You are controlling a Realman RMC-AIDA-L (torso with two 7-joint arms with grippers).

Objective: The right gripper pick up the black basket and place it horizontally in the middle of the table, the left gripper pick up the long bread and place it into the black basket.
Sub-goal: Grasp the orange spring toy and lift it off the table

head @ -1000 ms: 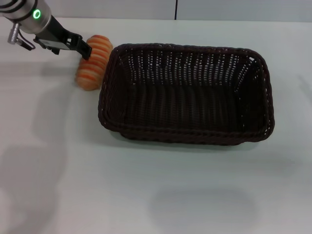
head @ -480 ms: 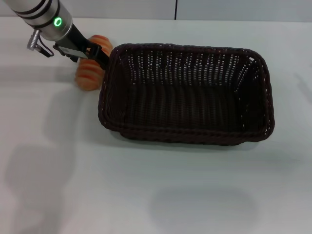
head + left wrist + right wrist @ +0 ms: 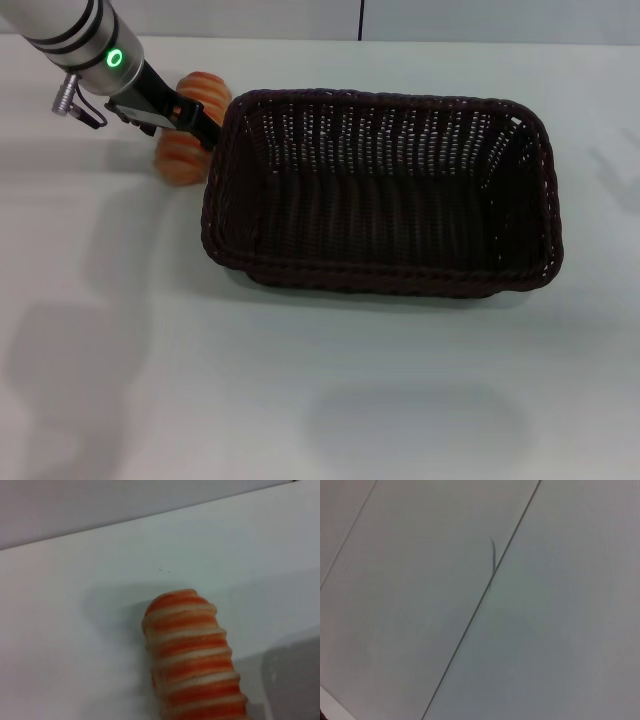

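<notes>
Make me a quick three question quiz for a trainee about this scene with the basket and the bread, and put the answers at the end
1. True or false: the long bread already lies inside the black basket.
2. Multiple choice: where is the left tool? A) over the basket's middle B) at the bread, beside the basket's left end C) at the table's near edge.
3. Short answer: what lies inside the basket now?

Key:
1. False. The bread lies on the table, outside the basket's left end.
2. B. Its black fingers reach across the bread.
3. Nothing; only its woven floor shows.
</notes>
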